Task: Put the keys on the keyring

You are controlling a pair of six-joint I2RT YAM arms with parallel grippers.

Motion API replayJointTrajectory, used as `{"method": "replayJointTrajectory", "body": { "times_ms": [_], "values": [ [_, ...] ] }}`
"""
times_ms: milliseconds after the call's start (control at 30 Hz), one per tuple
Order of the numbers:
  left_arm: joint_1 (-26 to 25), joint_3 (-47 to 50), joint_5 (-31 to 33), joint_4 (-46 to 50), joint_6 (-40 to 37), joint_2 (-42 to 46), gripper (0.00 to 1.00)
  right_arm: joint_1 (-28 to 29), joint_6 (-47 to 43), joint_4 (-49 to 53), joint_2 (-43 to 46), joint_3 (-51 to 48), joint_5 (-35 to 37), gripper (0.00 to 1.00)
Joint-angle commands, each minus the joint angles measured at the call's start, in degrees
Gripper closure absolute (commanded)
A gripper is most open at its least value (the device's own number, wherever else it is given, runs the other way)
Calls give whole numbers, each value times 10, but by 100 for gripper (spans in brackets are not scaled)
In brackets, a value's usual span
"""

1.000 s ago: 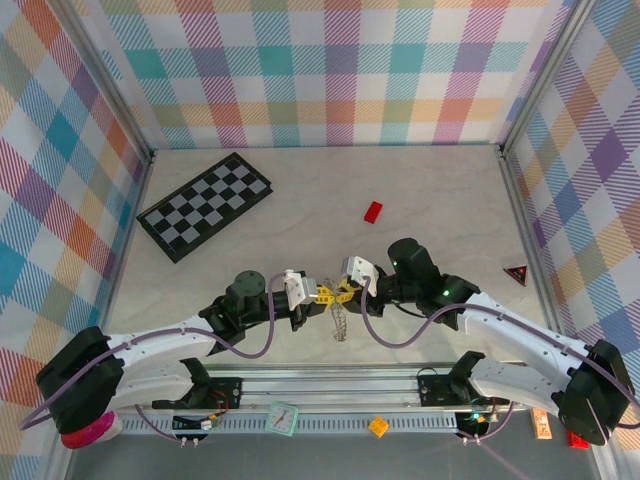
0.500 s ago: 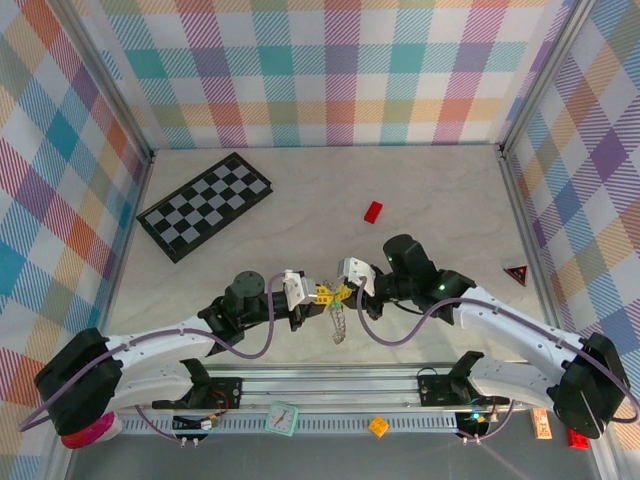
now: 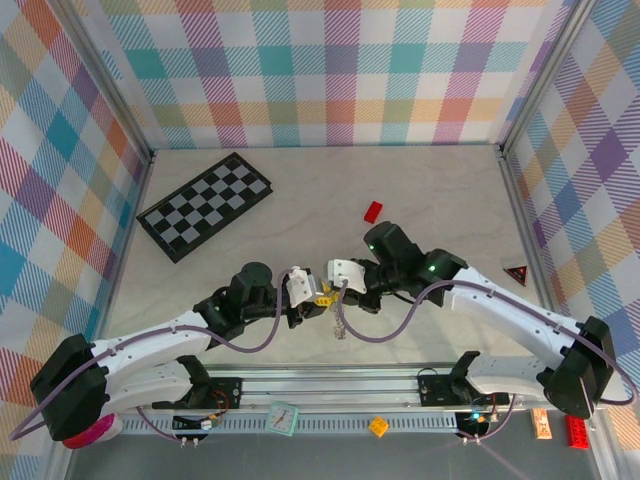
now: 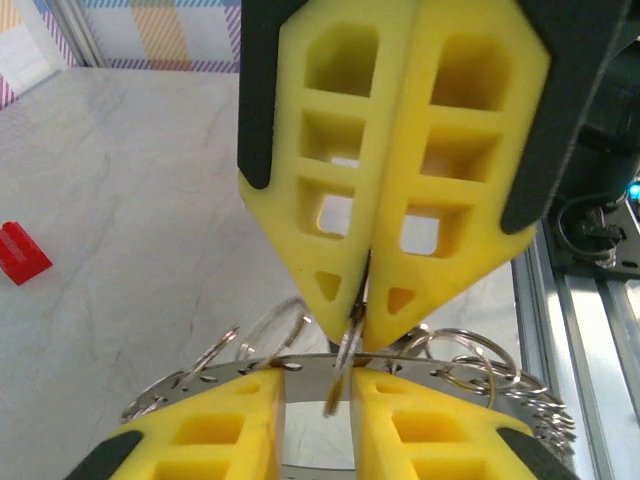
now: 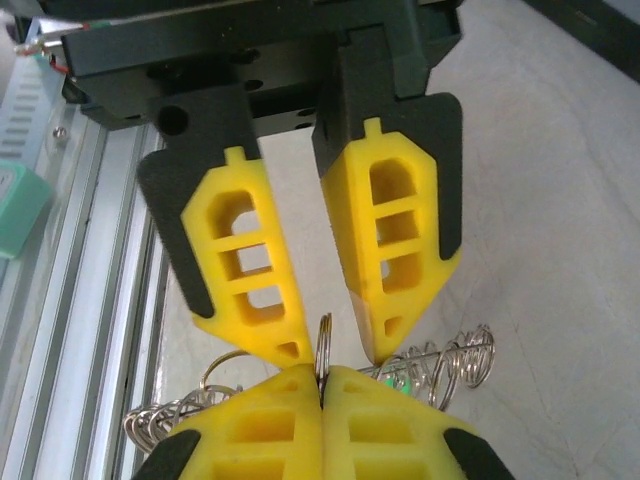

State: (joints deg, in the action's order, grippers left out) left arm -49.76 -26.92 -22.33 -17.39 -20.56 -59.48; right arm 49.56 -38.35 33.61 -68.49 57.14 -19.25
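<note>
right gripper (image 5: 322, 380) shifted left, clamped | keyring (image 3: 340, 320): silvery looped coils, dangling

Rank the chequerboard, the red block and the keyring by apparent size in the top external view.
1. chequerboard: clearly largest.
2 and 3. keyring and red block: too close to rank; the keyring's dangling part looks longer but thinner, and some of it is hidden.

1. Keys: too small to pick out from the keyring (image 3: 340, 320) in the top view.
2. Keyring, left wrist view: middle stretch hidden behind the left gripper (image 4: 315, 385); far right end blurred.
3. Keyring, right wrist view: lower part hidden behind the right gripper (image 5: 322, 378).
4. Each gripper's own fingers: cut off by the bottom edge of its wrist view.
5. Red block (image 4: 20, 250): cut by the left edge.
</note>
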Motion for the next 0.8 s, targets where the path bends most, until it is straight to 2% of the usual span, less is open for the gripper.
{"method": "replayJointTrajectory", "body": {
  "times_ms": [0, 300, 433, 567, 667, 700, 767],
  "values": [
    [-6, -21, -2, 24, -15, 0, 80, 11, -42, 49, -12, 28, 16, 100],
    [-5, -20, -37, 9, -14, 6, 81, 21, -39, 55, -36, 43, 16, 100],
    [-5, -21, -49, 5, -13, 1, 84, 21, -23, 26, -27, 34, -8, 100],
    [-5, -14, -55, -18, -7, 0, 90, 21, -7, 11, -24, 27, -9, 100],
    [-4, -6, -54, -36, -3, 1, 100, 20, 11, -20, -6, 4, -12, 100],
    [-5, -4, -54, -38, -3, 2, 100, 19, 18, -33, 3, -6, -12, 98],
    [-5, 2, -52, -43, -3, 4, 100, 10, 35, -58, 22, -30, -14, 84]
  ]
}}
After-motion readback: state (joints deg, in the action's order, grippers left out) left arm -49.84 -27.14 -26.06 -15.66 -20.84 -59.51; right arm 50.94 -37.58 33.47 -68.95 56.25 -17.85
